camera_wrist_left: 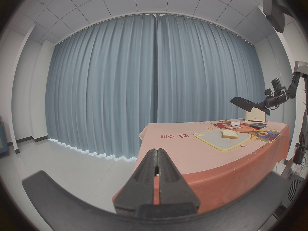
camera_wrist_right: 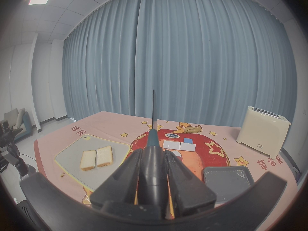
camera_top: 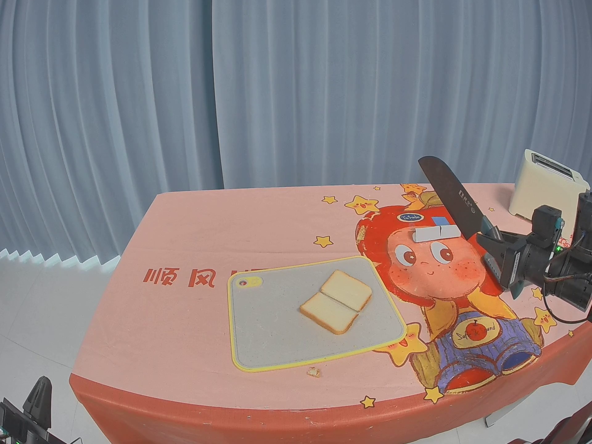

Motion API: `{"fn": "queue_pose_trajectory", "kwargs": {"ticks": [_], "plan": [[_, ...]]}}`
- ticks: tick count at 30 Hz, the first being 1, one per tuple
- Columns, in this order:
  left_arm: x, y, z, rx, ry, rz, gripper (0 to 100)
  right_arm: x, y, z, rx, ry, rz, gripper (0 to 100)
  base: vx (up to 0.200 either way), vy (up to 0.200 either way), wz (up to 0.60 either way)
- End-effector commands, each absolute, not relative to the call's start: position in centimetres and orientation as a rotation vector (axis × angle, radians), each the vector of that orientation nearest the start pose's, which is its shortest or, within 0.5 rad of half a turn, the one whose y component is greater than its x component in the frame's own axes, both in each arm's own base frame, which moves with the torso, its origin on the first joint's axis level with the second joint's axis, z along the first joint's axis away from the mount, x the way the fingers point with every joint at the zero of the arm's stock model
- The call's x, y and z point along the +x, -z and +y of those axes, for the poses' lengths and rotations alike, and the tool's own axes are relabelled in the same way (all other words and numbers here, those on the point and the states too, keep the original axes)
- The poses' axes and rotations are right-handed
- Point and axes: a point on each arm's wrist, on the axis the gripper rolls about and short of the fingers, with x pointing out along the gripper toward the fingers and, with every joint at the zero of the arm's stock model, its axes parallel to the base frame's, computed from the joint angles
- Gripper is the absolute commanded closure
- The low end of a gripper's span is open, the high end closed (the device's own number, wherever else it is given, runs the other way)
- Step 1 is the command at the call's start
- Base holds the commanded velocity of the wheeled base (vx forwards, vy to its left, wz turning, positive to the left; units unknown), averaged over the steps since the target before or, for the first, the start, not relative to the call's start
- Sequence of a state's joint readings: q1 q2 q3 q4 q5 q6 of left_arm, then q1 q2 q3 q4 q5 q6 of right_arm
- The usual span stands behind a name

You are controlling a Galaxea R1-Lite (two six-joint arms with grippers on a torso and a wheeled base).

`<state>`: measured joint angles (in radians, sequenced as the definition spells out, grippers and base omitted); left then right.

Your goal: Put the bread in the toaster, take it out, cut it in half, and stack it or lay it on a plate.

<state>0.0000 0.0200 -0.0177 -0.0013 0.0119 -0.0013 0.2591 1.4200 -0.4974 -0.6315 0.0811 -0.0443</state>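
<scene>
1. The bread (camera_top: pixel 337 301) is a slice already cut in two. The halves lie flat and side by side, cut edges touching, on the right part of a grey cutting board (camera_top: pixel 271 322) with a yellow rim.
2. The cutting board lies flat near the front middle of the table (camera_top: pixel 185 316), which is covered by a pink cartoon-print cloth.
3. A small crumb (camera_top: pixel 314 372) sits on the cloth just in front of the board's near edge.
4. My right pincer (camera_top: pixel 495 246) is clamped on the handle of the knife (camera_top: pixel 453 195). It hovers above the right side of the table, well apart from the bread.
5. The dark blade is raised clear of the table and slants up and away from me, its tip pointing toward the curtain (camera_top: pixel 246 81).
6. A small white block with a blue tab (camera_top: pixel 436 232) lies on the cloth between the board and my right pincer.
7. A grey square plate (camera_wrist_right: pixel 227 182) rests on the table toward its right side, below my right wrist.
8. The cream toaster (camera_top: pixel 546 192) stands upright at the far right corner of the table, slots facing up, well apart from the bread.
9. My left pincer (camera_wrist_left: pixel 156 164) has its fingers pressed together and grips nothing. It hangs low off the near left corner of the table, away from the board.
</scene>
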Motion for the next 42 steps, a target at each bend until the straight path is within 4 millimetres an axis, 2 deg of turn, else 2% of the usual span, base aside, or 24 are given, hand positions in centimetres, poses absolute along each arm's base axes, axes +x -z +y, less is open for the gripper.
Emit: {"fn": "queue_pose_trajectory", "kwargs": {"ticks": [1,13,42], "plan": [[-2.1,-7.6,0.0,-0.001,-0.012,0.02,100,21.3,-17.2,5.8,-0.07,-0.342,0.29,100,0.0,0.0,0.0],[-2.1,-7.6,0.0,-0.001,-0.012,0.02,100,22.7,-17.1,4.5,-0.057,-0.287,0.301,100,0.0,0.0,0.0],[-2.1,-7.6,0.0,-0.001,-0.012,0.02,100,23.6,-17.5,3.7,0.001,-0.252,0.298,100,0.0,0.0,0.0]]}}
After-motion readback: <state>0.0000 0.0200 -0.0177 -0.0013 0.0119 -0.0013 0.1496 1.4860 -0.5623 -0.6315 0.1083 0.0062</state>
